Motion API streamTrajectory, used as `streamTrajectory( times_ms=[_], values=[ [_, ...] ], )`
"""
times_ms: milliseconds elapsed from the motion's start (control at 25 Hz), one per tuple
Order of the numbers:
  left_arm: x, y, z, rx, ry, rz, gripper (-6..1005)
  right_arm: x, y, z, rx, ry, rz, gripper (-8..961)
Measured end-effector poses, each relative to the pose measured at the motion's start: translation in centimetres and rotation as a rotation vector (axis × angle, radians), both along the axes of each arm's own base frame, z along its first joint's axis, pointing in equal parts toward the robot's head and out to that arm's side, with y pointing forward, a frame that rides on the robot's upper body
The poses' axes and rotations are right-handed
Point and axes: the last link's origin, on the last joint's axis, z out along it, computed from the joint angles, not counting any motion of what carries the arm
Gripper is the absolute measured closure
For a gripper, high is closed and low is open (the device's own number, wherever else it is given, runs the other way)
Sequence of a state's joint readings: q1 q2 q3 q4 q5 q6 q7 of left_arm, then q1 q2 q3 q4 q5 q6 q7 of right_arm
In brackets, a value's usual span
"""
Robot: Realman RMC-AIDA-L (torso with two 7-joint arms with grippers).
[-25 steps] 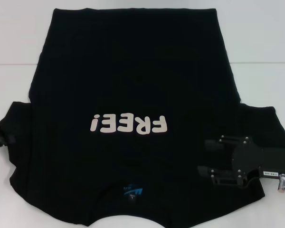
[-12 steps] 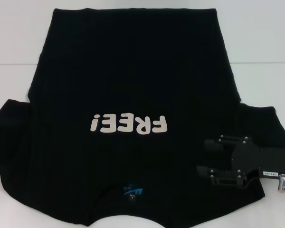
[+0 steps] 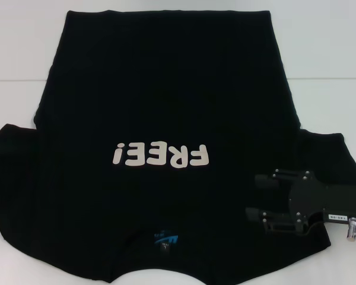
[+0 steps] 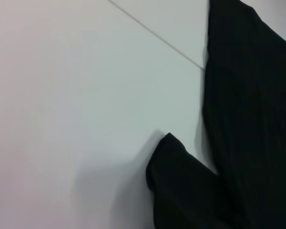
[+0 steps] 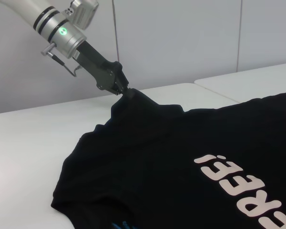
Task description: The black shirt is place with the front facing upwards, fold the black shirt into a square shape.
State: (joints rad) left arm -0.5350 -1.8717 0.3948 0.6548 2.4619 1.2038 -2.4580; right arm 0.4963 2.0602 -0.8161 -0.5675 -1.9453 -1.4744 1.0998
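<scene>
Well, your shirt [image 3: 166, 101] lies flat on the table [image 3: 320, 53], lettering up, nothing folded yet. The left gripper [image 5: 120, 88] is clenched on the sleeve tip at nine o'clock. Your right gripper [image 3: 262, 195], jaws parted, hovers at four o'clock. There's bare table at two and ten.

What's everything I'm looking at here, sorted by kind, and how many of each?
Shirts: 1, the black shirt
End effectors: 2, the left end effector pinching a sleeve tip, the right end effector over the other sleeve
Tables: 1, the white table
Total: 4
</scene>
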Motion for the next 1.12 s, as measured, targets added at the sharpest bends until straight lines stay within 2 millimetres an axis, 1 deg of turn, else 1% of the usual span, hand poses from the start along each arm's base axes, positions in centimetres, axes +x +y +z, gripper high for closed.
streamTrajectory(
  times_ms=[560,800,960,1120],
  values=[
    [1.1,-0.1,1.7,0.008,-0.031,-0.027,1001,0.0,0.0,-0.1,0.0,0.003,-0.001,195],
    [2.6,-0.2,2.5,0.006,-0.093,-0.076,1001,-0.1,0.0,-0.1,-0.001,0.006,0.001,195],
    [3.7,0.0,2.0,-0.021,-0.134,-0.113,1001,-0.2,-0.1,-0.3,-0.004,0.009,0.003,195],
    [4.7,0.4,0.9,-0.051,-0.162,-0.135,1001,-0.3,-0.1,-0.3,-0.006,0.01,0.003,195]
  ],
)
